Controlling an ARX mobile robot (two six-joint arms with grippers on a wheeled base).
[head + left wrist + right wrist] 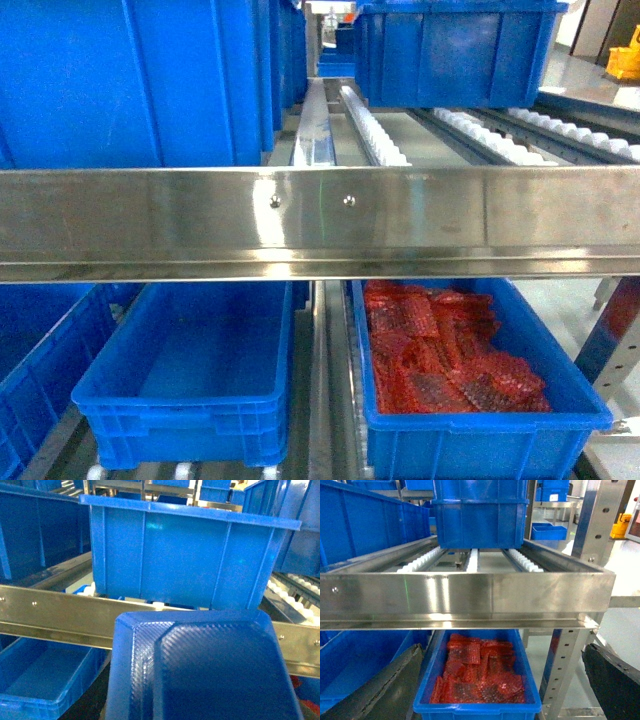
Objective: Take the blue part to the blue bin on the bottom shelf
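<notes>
Steel rack fills my head view — shiny front rail (320,222) runs straight across, blocking part of the bottom shelf (322,400). Below it, the blue bin (185,385) sits at 7 o'clock; a twin crate (480,435) of red bubble-wrap packets (440,350) at 5 o'clock. Blue part (210,670) fills my left wrist view, close to the lens. My grippers' jaws — left holds the blue part, right open and empty. No readable labels.

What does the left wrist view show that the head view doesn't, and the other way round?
Only the left wrist view shows the blue part, filling the foreground. Unlike the left wrist view, the head view shows the crate of red bubble-wrap packets whole, beside the blue bin on the lower level. Both show the empty blue bin and the shiny riveted front rail.
</notes>
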